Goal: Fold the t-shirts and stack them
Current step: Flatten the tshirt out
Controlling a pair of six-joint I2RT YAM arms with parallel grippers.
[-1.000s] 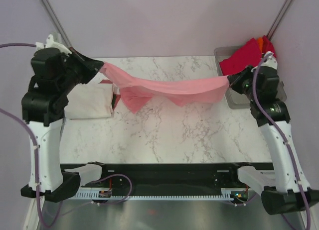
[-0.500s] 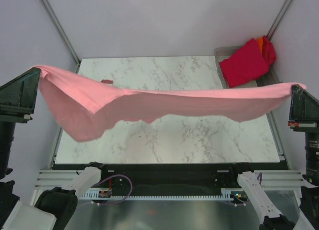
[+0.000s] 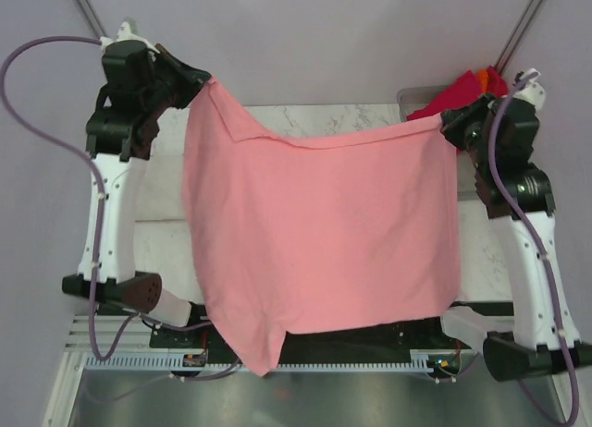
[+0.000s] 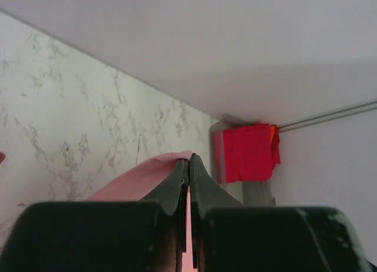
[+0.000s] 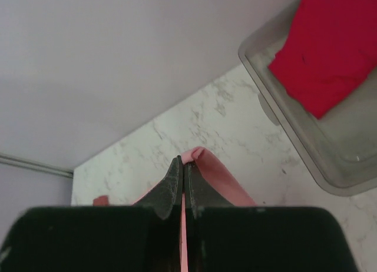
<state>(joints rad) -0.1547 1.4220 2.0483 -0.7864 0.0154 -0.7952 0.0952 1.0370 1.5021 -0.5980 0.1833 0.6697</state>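
Top external: pink t-shirt [image 3: 319,233] held up and spread between both arms.

I judge this to be the spreading step, ahead of folding. The left gripper [image 3: 202,80] pinches the shirt's far-left top corner and the right gripper [image 3: 446,122] its far-right one. Both wrist views show the jaws clamped on cloth with no gap. The shirt hangs as a sheet screening most of the table [image 3: 324,122]. Next I must lower it flat, keeping the arms level. A red shirt [image 3: 453,103] lies in the tray [image 5: 336,154] at far right.
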